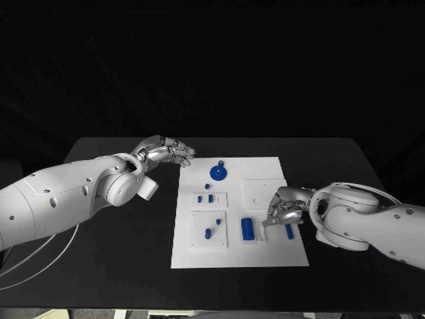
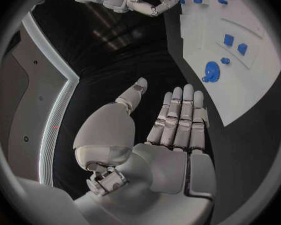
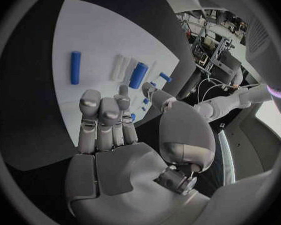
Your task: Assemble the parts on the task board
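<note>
Task board [image 1: 240, 246] is lying flat in the middle of the black surface [image 1: 346, 159], its long side running away from the robot. Blue parts are sitting on it: a round disc-shaped part [image 1: 218, 174] near the far end, two small pegs [image 1: 206, 197] in a raised white panel below it, two more small pieces [image 1: 212, 226] in the nearer panel, and a blue cylinder [image 1: 248, 229] lying beside a white holder. A second blue cylinder [image 1: 289, 230] is lying at the board's right edge.

The right hand [image 1: 283, 209] is hovering low over that right edge, just beside the second cylinder; the right wrist view is showing its fingers [image 3: 102, 116] curling partly inward with nothing between them, the cylinder [image 3: 75, 67] lying apart from them on the board.

The left hand [image 1: 165, 152] is hanging over the bare surface just off the board's far left corner. Its fingers [image 2: 181, 116] are stretching out straight and side by side, holding nothing.
</note>
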